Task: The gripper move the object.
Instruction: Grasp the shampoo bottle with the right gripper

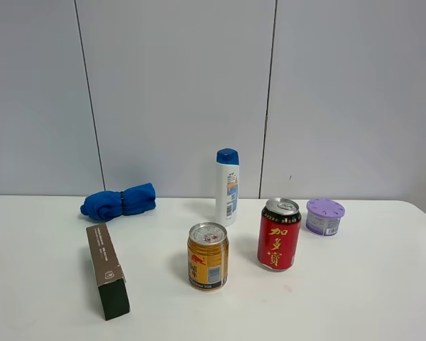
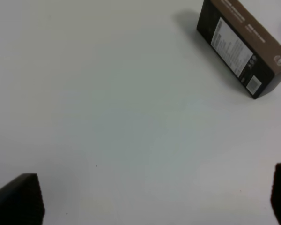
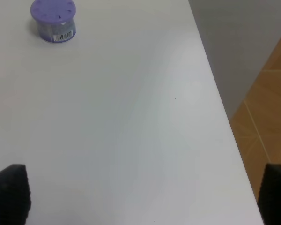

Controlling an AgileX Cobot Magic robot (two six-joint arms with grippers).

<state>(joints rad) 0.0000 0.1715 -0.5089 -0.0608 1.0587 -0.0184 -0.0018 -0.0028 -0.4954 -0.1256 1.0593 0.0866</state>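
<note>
Shampoo bottle (image 1: 227,186), white with a blue cap, stands upright at the back of the table (image 1: 383,298), near the wall, with nothing touching it.

Exterior high view: neither arm appears, so I judge the reach not yet begun. A gold can (image 1: 208,256) and a red can (image 1: 278,234) stand in front of the bottle, one to either side, and would likely crowd a frontal approach. A purple air-freshener tub (image 1: 324,217), a blue cloth (image 1: 119,201) and a brown carton (image 1: 106,270) sit apart from it.

Left wrist view: left fingers (image 2: 16,200) spread wide, holding nothing, over bare table near the carton.

Right wrist view: right fingers (image 3: 9,192) equally wide and empty, by the table edge. The tub shows; the bottle does not.

Next move, as judged: bring one arm to the bottle and grip it above can height.
</note>
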